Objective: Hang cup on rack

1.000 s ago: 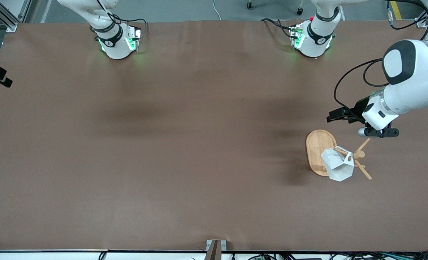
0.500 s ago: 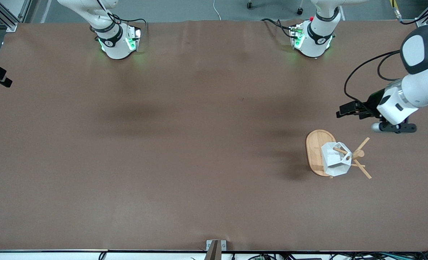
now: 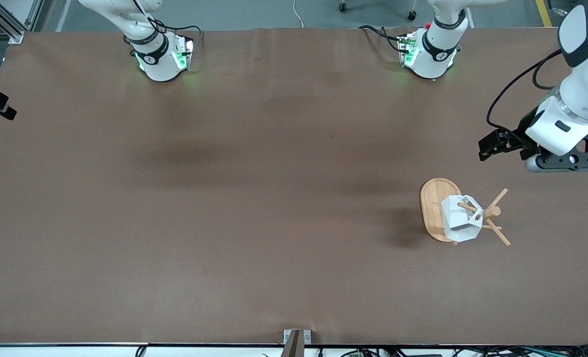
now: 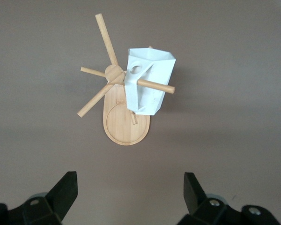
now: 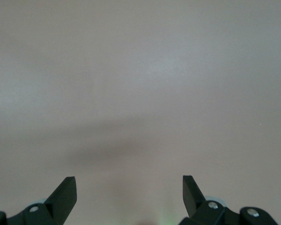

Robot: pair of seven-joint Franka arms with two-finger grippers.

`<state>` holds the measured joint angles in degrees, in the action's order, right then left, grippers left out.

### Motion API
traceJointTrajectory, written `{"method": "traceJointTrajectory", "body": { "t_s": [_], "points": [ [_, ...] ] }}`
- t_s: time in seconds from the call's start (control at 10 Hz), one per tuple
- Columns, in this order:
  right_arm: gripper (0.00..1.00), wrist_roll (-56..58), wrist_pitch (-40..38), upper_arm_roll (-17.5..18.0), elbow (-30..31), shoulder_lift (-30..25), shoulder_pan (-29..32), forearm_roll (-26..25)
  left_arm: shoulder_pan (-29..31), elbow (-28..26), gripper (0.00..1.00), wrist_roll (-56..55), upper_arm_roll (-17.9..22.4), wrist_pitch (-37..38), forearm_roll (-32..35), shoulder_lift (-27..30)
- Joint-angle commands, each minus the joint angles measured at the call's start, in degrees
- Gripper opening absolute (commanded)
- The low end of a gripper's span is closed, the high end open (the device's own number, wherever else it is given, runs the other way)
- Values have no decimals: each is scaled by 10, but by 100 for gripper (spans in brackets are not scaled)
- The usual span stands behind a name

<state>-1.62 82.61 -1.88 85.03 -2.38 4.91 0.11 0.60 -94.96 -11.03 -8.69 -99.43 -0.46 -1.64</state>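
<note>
The white faceted cup hangs on the bamboo rack, with a peg through the hole in its handle tab. The rack stands toward the left arm's end of the table. In the left wrist view the cup hangs on a peg above the oval base. My left gripper is open and empty over bare table beside the rack, apart from it; it also shows in the left wrist view. My right gripper is open and empty over bare table and shows in part at the left edge of the front view.
The brown table is bare around the rack. The two arm bases stand along the table's edge farthest from the front camera. The left arm's white links hang over the table's end by the rack.
My left gripper has drawn away from the rack, toward the table's end and the bases, staying open. The cup swung a little on its peg, then settled.
</note>
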Motion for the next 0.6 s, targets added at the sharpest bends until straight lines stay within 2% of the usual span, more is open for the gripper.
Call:
{"method": "traceJointTrajectory", "body": {
  "t_s": [0.0, 0.2, 0.5],
  "points": [
    [100, 7, -4, 3, -7, 3, 4, -10, -8, -3, 100, -18, -4, 16, 7, 43],
    [100, 7, -4, 2, -6, 3, 4, -10, -9, -3, 100, -8, -4, 56, 3, 94],
    [100, 6, -4, 2, -6, 3, 5, -10, -14, 14, 100, -7, 3, 102, -6, 99]
  ]
}}
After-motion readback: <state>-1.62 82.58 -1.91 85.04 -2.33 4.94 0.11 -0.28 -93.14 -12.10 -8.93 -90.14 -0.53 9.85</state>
